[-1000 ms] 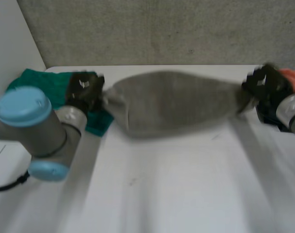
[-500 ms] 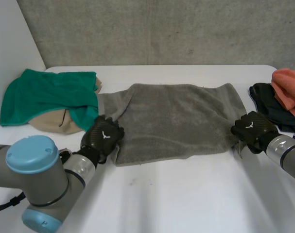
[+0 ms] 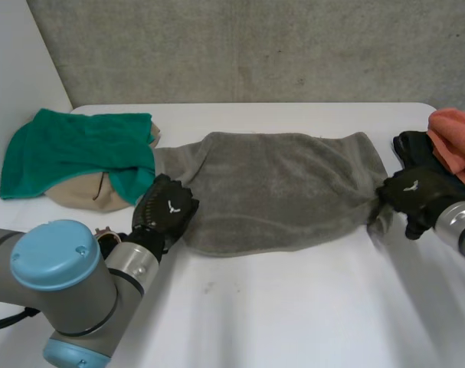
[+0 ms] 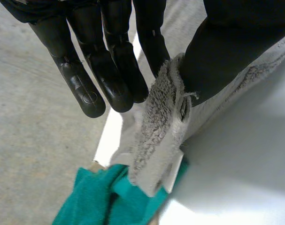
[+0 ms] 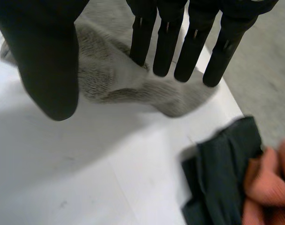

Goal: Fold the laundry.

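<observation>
A grey towel (image 3: 278,188) lies spread across the middle of the white table (image 3: 293,307), with its near edge rumpled. My left hand (image 3: 167,211) is at the towel's near left corner. In the left wrist view, a fold of the towel (image 4: 156,131) is pinched between the thumb and straight fingers (image 4: 109,70). My right hand (image 3: 412,195) is at the towel's right edge, near its front corner. In the right wrist view its fingers (image 5: 166,42) are straight and the thumb stands apart. The bunched towel corner (image 5: 109,79) lies loose on the table beneath them.
A green cloth (image 3: 75,149) lies over a beige one (image 3: 79,195) at the far left, touching the towel's left end. A dark cloth (image 3: 420,153) and an orange cloth (image 3: 456,134) are piled at the right edge, just beyond my right hand.
The towel, stretched in the air between both hands a second ago, now lies on the table. My right hand has let go of its corner. My left hand still pinches its corner.
</observation>
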